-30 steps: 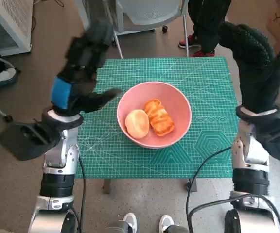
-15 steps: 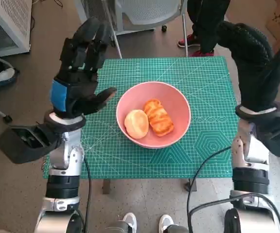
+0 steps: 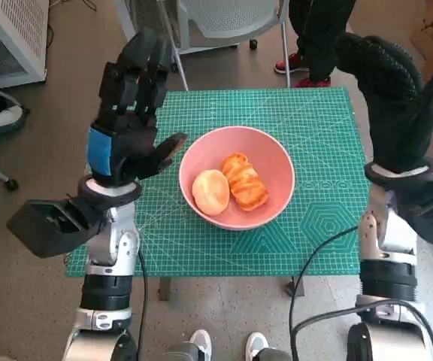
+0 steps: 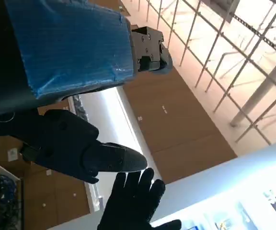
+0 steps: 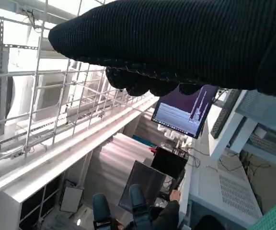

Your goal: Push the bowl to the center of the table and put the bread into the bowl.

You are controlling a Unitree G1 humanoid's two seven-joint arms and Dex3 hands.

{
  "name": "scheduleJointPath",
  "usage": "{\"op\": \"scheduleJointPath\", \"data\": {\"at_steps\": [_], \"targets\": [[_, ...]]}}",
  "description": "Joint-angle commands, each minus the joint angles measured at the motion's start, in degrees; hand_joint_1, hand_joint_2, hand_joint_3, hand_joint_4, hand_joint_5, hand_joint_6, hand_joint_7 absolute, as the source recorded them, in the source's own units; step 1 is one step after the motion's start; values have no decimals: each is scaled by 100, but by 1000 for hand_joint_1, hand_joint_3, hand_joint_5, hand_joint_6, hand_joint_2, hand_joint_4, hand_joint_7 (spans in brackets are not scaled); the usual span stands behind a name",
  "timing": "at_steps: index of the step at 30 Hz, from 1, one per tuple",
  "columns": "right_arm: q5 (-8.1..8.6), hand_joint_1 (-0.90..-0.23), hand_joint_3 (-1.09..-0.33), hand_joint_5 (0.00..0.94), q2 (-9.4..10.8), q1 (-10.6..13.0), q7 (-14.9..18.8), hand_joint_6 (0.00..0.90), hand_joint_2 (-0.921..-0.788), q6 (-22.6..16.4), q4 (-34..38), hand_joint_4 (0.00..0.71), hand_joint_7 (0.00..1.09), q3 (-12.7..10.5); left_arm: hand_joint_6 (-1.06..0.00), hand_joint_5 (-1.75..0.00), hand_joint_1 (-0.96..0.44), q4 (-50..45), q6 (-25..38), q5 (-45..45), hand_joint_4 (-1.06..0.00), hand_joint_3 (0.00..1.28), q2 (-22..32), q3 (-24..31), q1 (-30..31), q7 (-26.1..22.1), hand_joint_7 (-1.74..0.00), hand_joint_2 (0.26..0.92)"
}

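Observation:
A pink bowl [image 3: 277, 162] stands near the middle of the green cutting mat [image 3: 322, 128]. Inside it lie a round bun [image 3: 211, 191] and a glazed, ridged bread roll [image 3: 245, 181]. My left hand [image 3: 126, 113] is raised above the mat's left side, fingers spread and pointing away, thumb toward the bowl, holding nothing. My right hand [image 3: 393, 98] is lifted over the mat's right edge, gloved fingers extended, empty. The left wrist view shows my left hand [image 4: 66, 72] and the right glove [image 4: 135, 201] against the ceiling.
A grey chair [image 3: 231, 19] stands beyond the table's far edge, with a person's legs and red shoes [image 3: 303, 64] beside it. A white rack [image 3: 13, 34] is at the far left. A person sits at a monitor [image 5: 183, 112] in the right wrist view.
My left hand has straightened up, fingers now spread and pointing away, shifting slightly toward the table. The right hand, bowl and breads have stayed put.

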Motion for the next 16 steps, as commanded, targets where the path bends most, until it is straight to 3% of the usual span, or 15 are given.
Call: {"op": "scheduleJointPath", "data": {"at_steps": [1,16], "targets": [[-73,-478,-436,0,-17,162,-29,482,-921,3,-23,338,5,2,1,-1,-439,-11,-4,53,0,307,-46,5,73,54,-452,815],[-141,-491,-440,2,-38,177,-74,475,-921,-48,16,340,1,-24,1,0,-441,-116,180,-41,1,320,-72,-10,127,17,-485,809]]}}
